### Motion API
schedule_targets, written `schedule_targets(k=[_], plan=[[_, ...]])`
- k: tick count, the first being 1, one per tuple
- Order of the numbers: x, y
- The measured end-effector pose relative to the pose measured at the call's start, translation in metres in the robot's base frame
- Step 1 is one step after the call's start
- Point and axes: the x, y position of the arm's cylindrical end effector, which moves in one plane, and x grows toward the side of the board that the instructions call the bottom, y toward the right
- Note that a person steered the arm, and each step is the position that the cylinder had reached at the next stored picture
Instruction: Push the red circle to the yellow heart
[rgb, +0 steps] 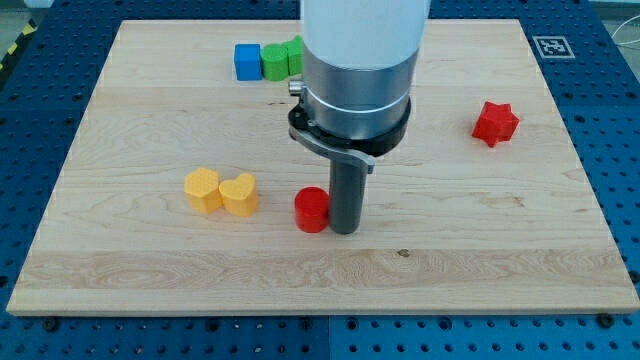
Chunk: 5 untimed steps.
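The red circle (312, 210) lies on the wooden board, a little below the middle. My tip (344, 229) stands right against its right side, touching or nearly so. The yellow heart (239, 194) lies to the left of the red circle, with a gap about one block wide between them. A yellow hexagon-like block (202, 189) touches the heart's left side.
A blue cube (247, 61) and two green blocks (274, 61) (295, 56) sit in a row near the view's top, partly hidden by my arm. A red star (495, 123) lies at the right. The board's edge (320, 308) runs along the bottom.
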Motion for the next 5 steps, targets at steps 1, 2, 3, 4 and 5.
schedule_targets(k=[1, 2, 3, 4, 5], plan=[[-0.001, -0.009], [-0.005, -0.020], [-0.005, -0.038], [-0.005, -0.048], [-0.002, -0.058]])
